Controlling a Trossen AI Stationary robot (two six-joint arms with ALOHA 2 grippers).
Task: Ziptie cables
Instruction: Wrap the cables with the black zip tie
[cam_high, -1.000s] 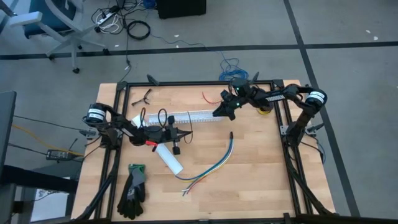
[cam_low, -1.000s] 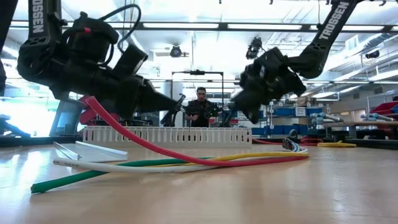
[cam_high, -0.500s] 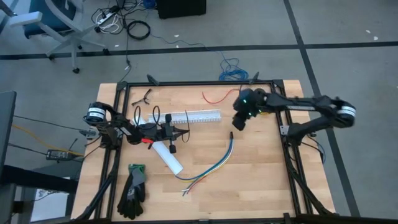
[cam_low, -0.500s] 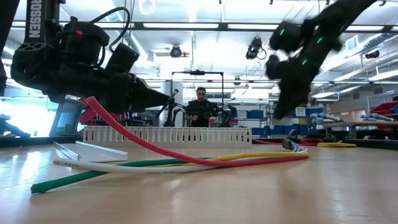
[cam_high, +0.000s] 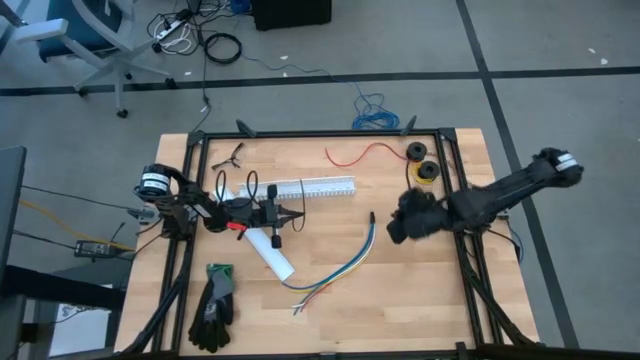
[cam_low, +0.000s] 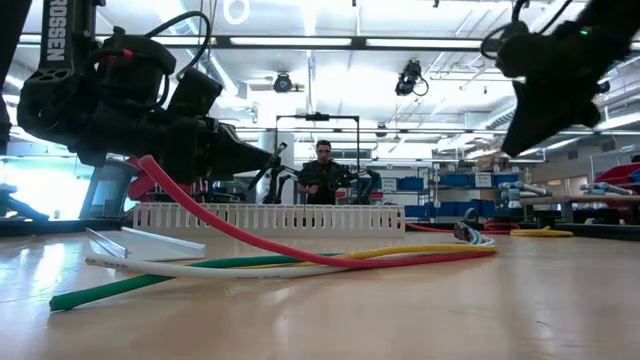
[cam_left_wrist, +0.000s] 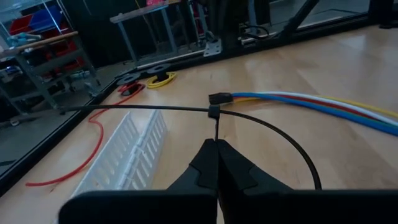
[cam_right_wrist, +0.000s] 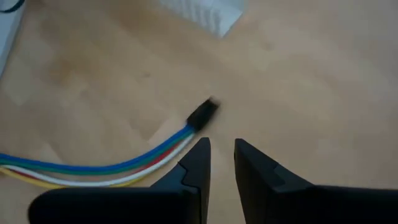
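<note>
The wooden table (cam_high: 400, 300) fills the middle of the high view inside a dark frame. On its left part the left arm reaches toward the centre; the left gripper (cam_left_wrist: 217, 144) is pinched shut on a black ziptie (cam_left_wrist: 267, 127), whose thin strap curves out in a loop ahead of the fingers. On the right part, the right gripper (cam_high: 403, 222) hangs just right of the dark-sleeved end of the cables, its fingers (cam_right_wrist: 198, 163) standing a narrow gap apart with nothing between them.

The white channel (cam_high: 315, 188) lies left to right in the far half of the table, just beyond the left gripper. The cables (cam_high: 345, 265) lie in the middle of the table, their long axis running diagonally: the dark-sleeved end (cam_right_wrist: 202, 112) points far and right, and the loose coloured ends fan out near and left. A white tube (cam_high: 272, 256) lies near the left gripper, a dark glove (cam_high: 213, 305) at the near left corner, and a thin red wire (cam_high: 360, 153) at the far edge
</note>
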